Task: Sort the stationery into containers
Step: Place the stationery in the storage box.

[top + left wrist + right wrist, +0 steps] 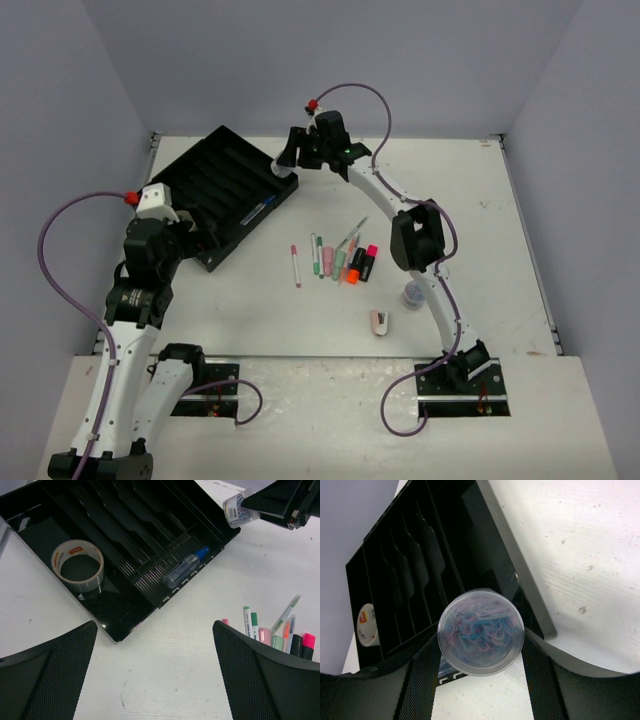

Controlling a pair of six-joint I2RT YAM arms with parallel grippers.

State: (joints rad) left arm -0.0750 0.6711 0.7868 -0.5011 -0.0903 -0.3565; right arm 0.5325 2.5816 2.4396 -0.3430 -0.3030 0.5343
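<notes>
Where the table comes closest to the arm bases, a tiny pink-white stapler-like piece [380, 322] lies alone on the white table [500, 250]. Just beyond it, close beside the right arm, one small round jar [413, 294] stands upright.

Further in, near the middle of the table, the loose pens and markers lie in a short row. A thin pink pen [295, 265] lies a little apart on the left. Then come two green-and-white pens [318, 256], a stubby pink marker [328, 262], a stubby green one [340, 266], an orange one [350, 273], a black marker [357, 263] and a black marker with a pink cap [369, 262]. A thin pale green pen [353, 235] lies slanted behind them.

The left gripper [154, 625] hovers over the near edge of the black tray [200, 165]; its jaws are spread wide and nothing is between them.

Inside the tray, a tape ring [77, 565] lies flat in the wide compartment at the near end. A blue-capped pen [184, 569] lies in the long narrow compartment next to the edge that faces the loose pens.

At the tray's far right corner, the right gripper [290, 150] grasps a second jar [481, 637] filled with coloured paper clips. The jar is raised off the table, one finger [422, 675] pressing on each side. Whether it hangs over the tray or just outside the corner, I cannot tell.
</notes>
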